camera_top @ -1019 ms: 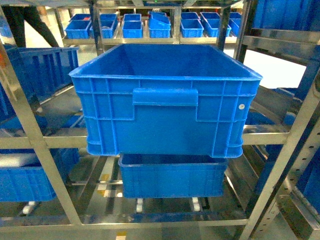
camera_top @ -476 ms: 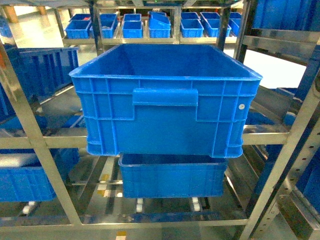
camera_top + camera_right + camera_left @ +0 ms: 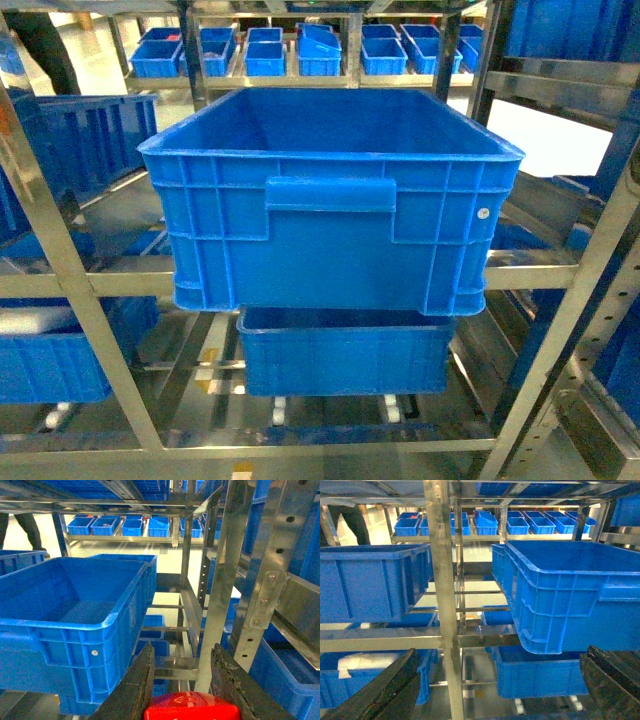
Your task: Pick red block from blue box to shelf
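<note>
Block (image 3: 192,706) was locked in — red, pinched between the right end effector's (image 3: 185,680) two dark fingers (image 3: 131,690), at the bottom of the right wrist view. It sat just in front of the shelf (image 3: 220,580) and beside the big blue ribbed crate (image 3: 330,200), level with that crate's lower wall. The crate rested on a shelf tier, its inside bare where the views showed it. A second crate (image 3: 345,350) sat directly under it, and a row of small bins (image 3: 300,50) stood far behind it. The left end effector (image 3: 495,690) was spread wide, its fingers (image 3: 385,690) at the two bottom corners of its wrist view, gripping nothing, left of the big crate. The blue box appeared in every view.
</note>
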Motion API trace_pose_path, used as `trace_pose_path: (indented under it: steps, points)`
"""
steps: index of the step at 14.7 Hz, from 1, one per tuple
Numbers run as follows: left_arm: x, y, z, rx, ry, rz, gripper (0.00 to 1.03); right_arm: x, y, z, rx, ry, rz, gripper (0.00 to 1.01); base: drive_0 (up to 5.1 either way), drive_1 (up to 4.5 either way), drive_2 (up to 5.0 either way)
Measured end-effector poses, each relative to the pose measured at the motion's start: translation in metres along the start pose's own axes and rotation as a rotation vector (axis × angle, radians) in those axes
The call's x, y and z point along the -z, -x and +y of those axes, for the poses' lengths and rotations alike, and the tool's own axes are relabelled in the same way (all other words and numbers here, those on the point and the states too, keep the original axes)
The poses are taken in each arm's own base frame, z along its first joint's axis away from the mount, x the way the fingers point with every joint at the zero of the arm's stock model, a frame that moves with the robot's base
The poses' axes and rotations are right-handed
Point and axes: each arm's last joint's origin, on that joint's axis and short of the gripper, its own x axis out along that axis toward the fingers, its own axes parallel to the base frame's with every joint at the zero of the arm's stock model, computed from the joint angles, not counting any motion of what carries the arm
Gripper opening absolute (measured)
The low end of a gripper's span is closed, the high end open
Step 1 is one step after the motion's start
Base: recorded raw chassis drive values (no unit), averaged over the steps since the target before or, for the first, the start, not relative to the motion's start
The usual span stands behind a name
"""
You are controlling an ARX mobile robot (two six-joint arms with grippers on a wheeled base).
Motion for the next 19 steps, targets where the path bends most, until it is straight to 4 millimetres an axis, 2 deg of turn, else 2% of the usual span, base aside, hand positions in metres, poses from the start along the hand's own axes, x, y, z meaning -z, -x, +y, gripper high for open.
trace_pose_path:
  steps: [19]
  points:
    - [0.0,0.0,0.0,0.0,0.0,0.0,0.98,0.0,0.0,0.0,0.0,0.0,0.0,0.28,0.0,0.0,0.0]
